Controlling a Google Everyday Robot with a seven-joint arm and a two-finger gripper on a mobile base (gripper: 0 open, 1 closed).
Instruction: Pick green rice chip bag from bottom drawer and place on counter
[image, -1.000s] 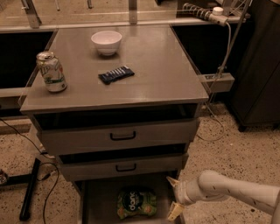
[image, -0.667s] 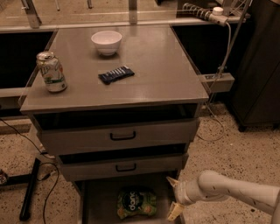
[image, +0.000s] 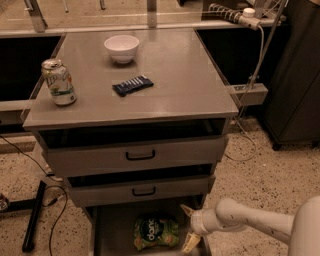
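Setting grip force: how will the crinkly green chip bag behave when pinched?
Crinkly light-green chip bag looks puffy: probably light, crushable. Its film may buckle or slip. The open claw hovers beside it at the grey bottom drawer.

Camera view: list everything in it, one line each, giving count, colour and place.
counter: one, grey, top of the cabinet
bowl: one, white, back of the counter
soda can: one, green-white, upright at the counter's left edge
wrapper: one, dark blue, flat near the counter's middle
drawers with black handles: two, grey, stacked below the counter
bottom drawer: one, grey, lowest, pulled open
green rice chip bag: one, light green, lying in the bottom drawer
power strip: one, pale, upper right
arm: one, white, entering from lower right
gripper: one, pale, open, beside the bag's right edge
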